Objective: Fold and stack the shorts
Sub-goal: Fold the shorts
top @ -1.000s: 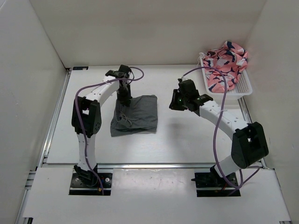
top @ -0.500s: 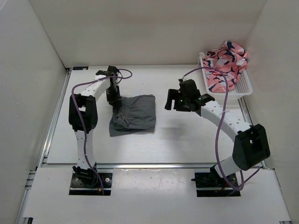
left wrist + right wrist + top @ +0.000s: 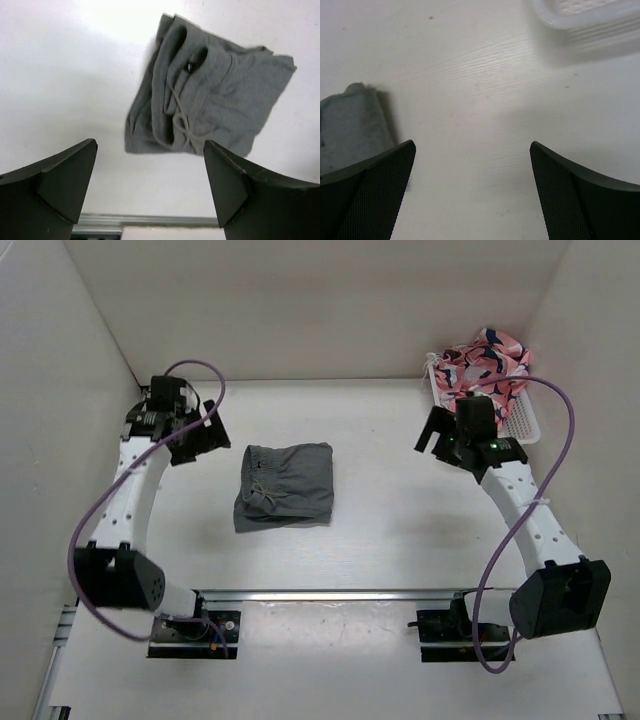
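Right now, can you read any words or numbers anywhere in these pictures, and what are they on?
No words, numbers or signs can be read in any view.
The small dark tag on the shorts has a pale mark, too small and blurred to read.
The dark shapes on the pink cloth are a pattern, not letters.

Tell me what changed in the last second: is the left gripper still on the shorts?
No. The left gripper let go of the shorts and swung away to the left; the right gripper drew back right, toward the basket. Both are open. The shorts stay folded mid-table; the pink cloth stays in the basket.
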